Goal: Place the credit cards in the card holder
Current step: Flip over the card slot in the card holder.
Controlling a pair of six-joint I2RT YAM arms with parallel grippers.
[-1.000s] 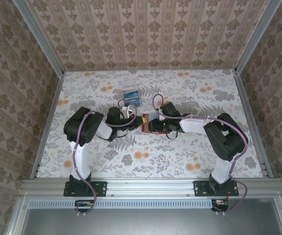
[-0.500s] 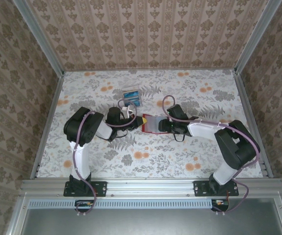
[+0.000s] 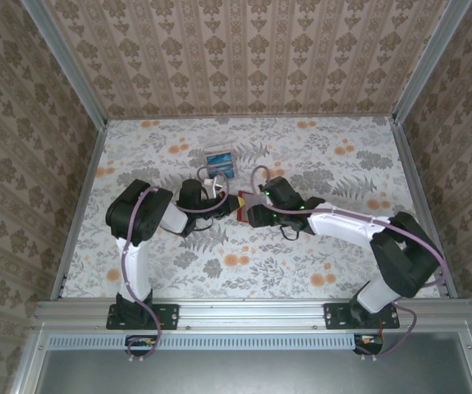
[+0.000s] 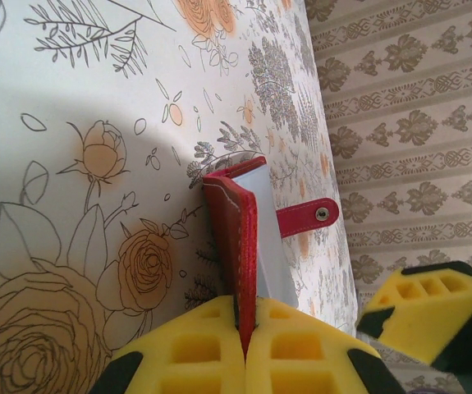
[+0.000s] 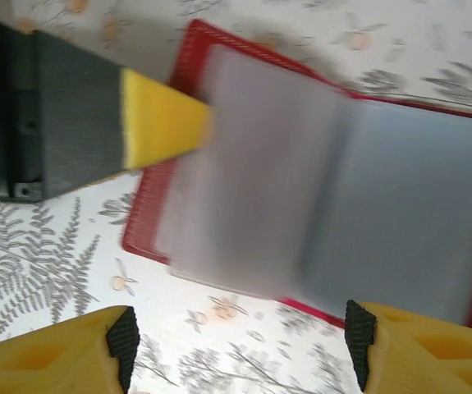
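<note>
My left gripper point(image 4: 248, 332), jaws clamped on the left edge of the card holder point(image 4: 237, 238), holder mid-table point(image 3: 318, 263), open, grey-blue inner face showing, my right gripper point(image 5: 240, 343) over it, jaws apart, credit cards point(image 3: 219, 159) nearer the far edge, apart from the holder.

Open red card holder point(image 5: 334, 189); credit cards point(image 3: 219, 158) apart

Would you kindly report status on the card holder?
Left gripper shut on edge of red folding card holder, open. Right gripper open above it. Blue-grey cards lie farther back.
</note>
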